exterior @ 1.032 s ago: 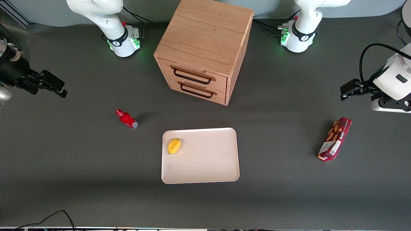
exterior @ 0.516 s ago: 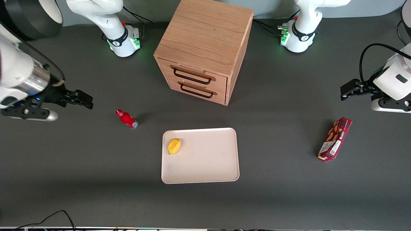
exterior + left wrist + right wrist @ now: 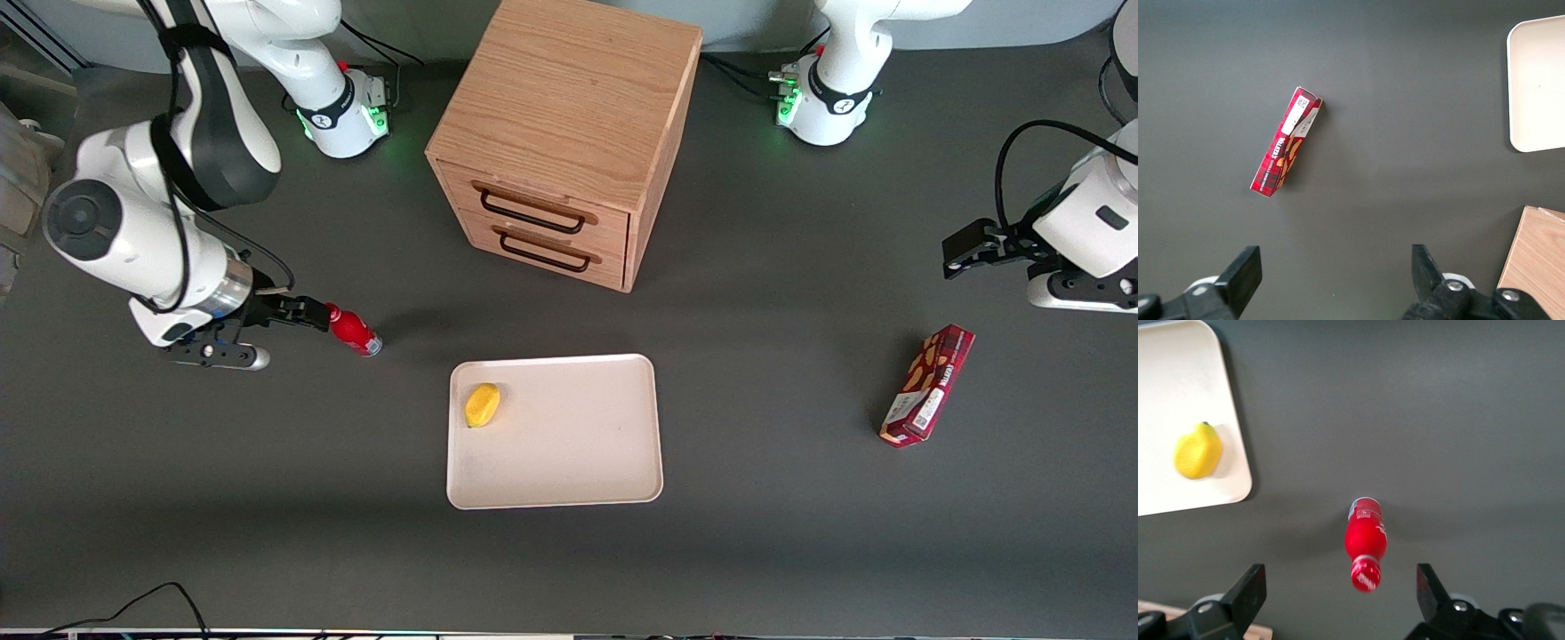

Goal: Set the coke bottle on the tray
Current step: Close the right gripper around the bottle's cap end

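The coke bottle (image 3: 353, 330) is small and red with a red cap and stands upright on the dark table, beside the tray toward the working arm's end. It also shows in the right wrist view (image 3: 1365, 540). The cream-white tray (image 3: 569, 444) lies flat nearer the front camera than the cabinet; its corner shows in the right wrist view (image 3: 1178, 380). My right gripper (image 3: 304, 313) hovers above the bottle's cap, open and empty. In the right wrist view the gripper (image 3: 1340, 583) has its fingers spread wide, with the cap between them and touching neither.
A yellow fruit (image 3: 483, 404) lies on the tray near its corner closest to the bottle. A wooden two-drawer cabinet (image 3: 569, 133) stands farther from the camera than the tray. A dark red snack box (image 3: 927, 385) lies toward the parked arm's end.
My right arm has swung in from the table's end toward the bottle, and the gripper now hovers over its cap. The bottle, tray and fruit have not moved.
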{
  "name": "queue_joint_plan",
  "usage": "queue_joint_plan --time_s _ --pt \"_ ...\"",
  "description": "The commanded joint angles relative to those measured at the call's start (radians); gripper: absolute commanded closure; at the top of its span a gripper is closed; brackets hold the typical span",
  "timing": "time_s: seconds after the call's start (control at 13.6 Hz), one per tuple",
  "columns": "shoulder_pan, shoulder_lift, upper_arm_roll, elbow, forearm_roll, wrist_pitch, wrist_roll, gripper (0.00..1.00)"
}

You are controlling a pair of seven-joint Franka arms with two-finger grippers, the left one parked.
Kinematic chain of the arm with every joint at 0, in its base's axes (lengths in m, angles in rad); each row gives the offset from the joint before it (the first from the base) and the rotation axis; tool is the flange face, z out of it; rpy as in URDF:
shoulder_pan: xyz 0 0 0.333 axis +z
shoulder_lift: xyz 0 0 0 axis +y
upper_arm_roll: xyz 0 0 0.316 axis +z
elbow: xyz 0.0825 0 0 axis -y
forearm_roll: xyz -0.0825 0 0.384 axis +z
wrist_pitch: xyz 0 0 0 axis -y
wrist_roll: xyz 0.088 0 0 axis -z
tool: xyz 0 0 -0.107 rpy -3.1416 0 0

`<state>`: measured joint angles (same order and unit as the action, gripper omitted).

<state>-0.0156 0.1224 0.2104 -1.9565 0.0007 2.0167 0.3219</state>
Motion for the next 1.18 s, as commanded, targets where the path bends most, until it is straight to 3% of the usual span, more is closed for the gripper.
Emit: queue_joint_plan --time_s 0.0,0.52,0.66,0.74,0.96,1.03,1.11 --pt "-0.007 -0.041 0.006 -0.148 0.019 0.129 0.008 0.0" --pt "-0.007 -0.033 0.007 -0.249 0.047 0.229 0.008 0.0" --pt "-0.007 -0.03 0.007 -0.252 0.047 0.228 0.008 0.06" --pt "-0.007 -0.03 0.007 -0.259 0.048 0.228 0.006 0.21" --pt "-0.004 -0.017 0.007 -0.259 0.047 0.223 0.006 0.84" --pt "-0.004 -0.017 0.007 -0.259 0.048 0.223 0.006 1.0" --pt "-0.003 -0.017 0.007 -0.259 0.048 0.221 0.006 1.0"
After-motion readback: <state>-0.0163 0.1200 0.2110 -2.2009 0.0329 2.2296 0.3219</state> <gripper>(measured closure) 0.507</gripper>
